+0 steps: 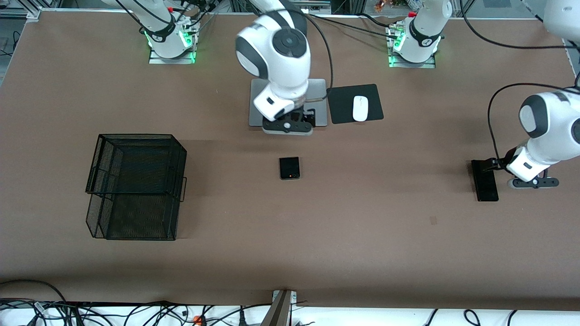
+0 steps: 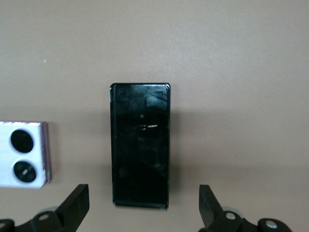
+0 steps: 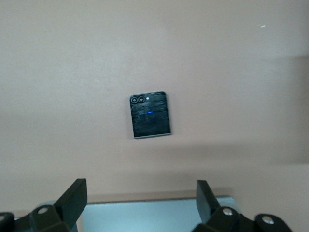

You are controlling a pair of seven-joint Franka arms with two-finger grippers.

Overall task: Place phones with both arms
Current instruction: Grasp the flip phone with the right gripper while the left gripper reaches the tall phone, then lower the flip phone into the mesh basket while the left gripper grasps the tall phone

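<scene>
I have both arms up over the brown surface (image 1: 317, 235) with nothing in either grip. The right claw (image 1: 287, 125) hangs over the closed grey laptop (image 1: 319, 97), near the edge of it that faces the front camera, and its fingers (image 3: 72, 195) are spread wide. From that wrist I look down on the small black flip phone (image 3: 150, 115), which lies flat on the bare surface, nearer the front camera than the laptop and about midway between the two arms' ends.

The left claw (image 1: 533, 182) is at the left arm's end of the surface, just beside the long slim black phone (image 1: 485, 180), fingers (image 2: 76, 203) spread to either side of its short end without touching it, as far as I can see from the wrist. The slim phone lies flat. Beside it in the left wrist view is the lavender-white phone (image 2: 24, 153) with two black circles, apart from the slim one; the front camera does not show it to me, the arm covers that spot.

A white mouse (image 1: 360, 108) sits on a black pad (image 1: 340, 104) beside the laptop. A black wire basket (image 1: 136, 185) stands toward the right arm's end.
</scene>
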